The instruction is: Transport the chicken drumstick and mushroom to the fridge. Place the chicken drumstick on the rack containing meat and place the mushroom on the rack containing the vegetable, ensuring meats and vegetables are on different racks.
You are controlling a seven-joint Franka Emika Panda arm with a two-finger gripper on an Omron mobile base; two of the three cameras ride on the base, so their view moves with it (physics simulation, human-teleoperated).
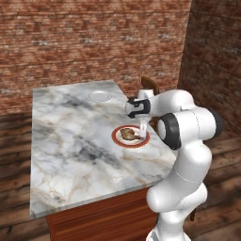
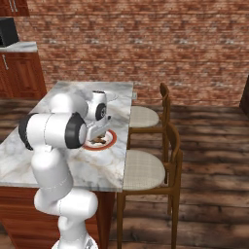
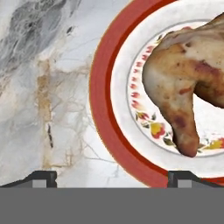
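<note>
The golden-brown chicken drumstick (image 1: 127, 134) (image 2: 97, 140) lies on a red-rimmed white plate (image 1: 141, 142) (image 2: 111, 139) near the right edge of the marble counter (image 1: 70, 141). My gripper (image 1: 141, 128) (image 2: 100, 128) hangs just above the plate, pointing down, open with nothing between its fingers. In the hand view the drumstick (image 3: 183, 83) sits at the upper right, its thin end pointing toward the right fingertip (image 3: 186, 178). The gripper (image 3: 113, 179) straddles the plate's red rim (image 3: 103, 113). The mushroom and the fridge are out of view.
A shallow white dish (image 1: 99, 96) sits at the counter's far end. Two wooden chairs (image 2: 146, 116) (image 2: 146, 170) stand close along the counter's right side. Wooden cabinets with a dark appliance (image 2: 7, 31) are at the far left. Brick walls stand behind.
</note>
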